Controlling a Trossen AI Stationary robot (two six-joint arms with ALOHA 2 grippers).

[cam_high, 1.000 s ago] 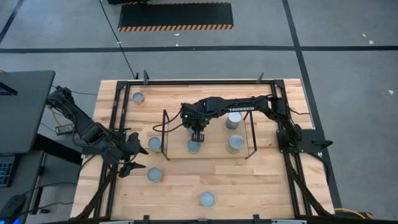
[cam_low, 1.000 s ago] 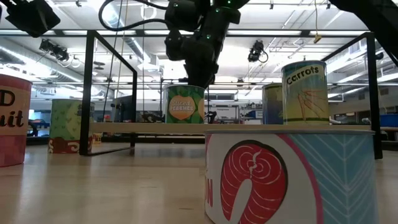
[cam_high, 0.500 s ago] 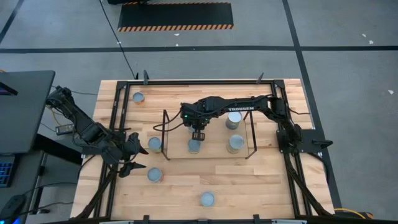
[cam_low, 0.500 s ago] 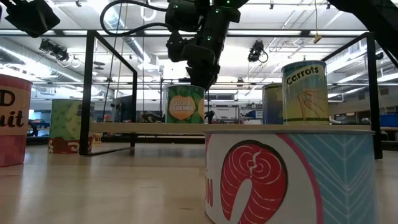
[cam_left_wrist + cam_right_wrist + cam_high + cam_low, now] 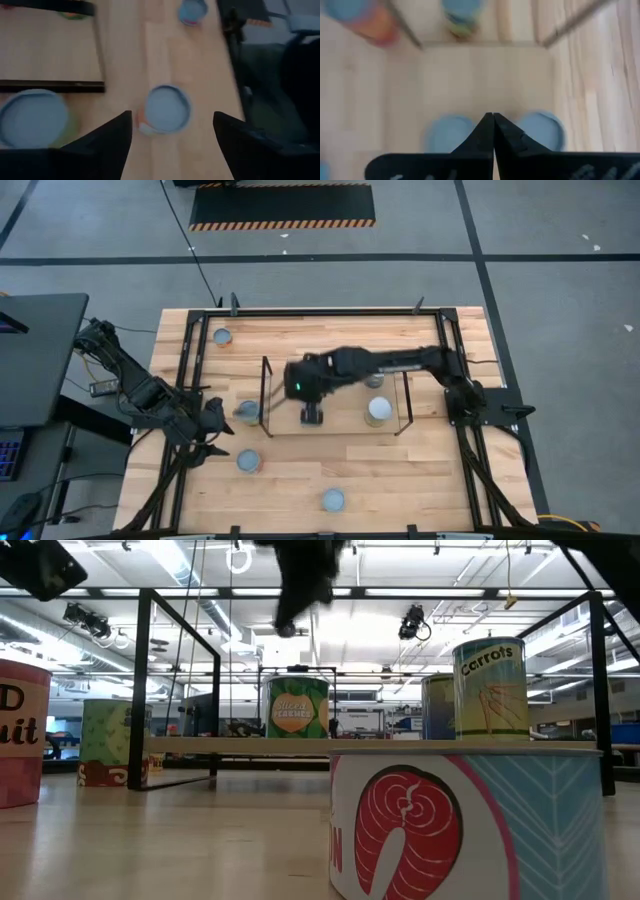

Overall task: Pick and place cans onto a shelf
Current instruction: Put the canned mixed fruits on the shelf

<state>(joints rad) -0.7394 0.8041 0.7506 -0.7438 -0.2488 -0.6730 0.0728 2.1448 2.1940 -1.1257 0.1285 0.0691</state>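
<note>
The shelf [image 5: 340, 425] is a light board with black wire ends in the table's middle. On it stand cans: a green-label one [image 5: 297, 707], a carrots one [image 5: 490, 688] and two more [image 5: 378, 409]. My right gripper [image 5: 493, 121] is shut and empty, high above the board over the green-label can, which it hides in the high view. My left gripper [image 5: 221, 437] stands open near the table's left edge, beside a loose can [image 5: 248, 412]. Another loose can [image 5: 167, 108] shows beyond its fingers, apart from them.
More cans stand on the table: one at the far left [image 5: 222, 337], and a salmon-label can near the front edge [image 5: 332, 500], close to the low camera. A black frame [image 5: 190, 370] runs along the table's sides.
My right gripper has gone up from just above the green-label can's top and swung a little toward the table's near edge, staying shut. The can stays upright on the shelf.
</note>
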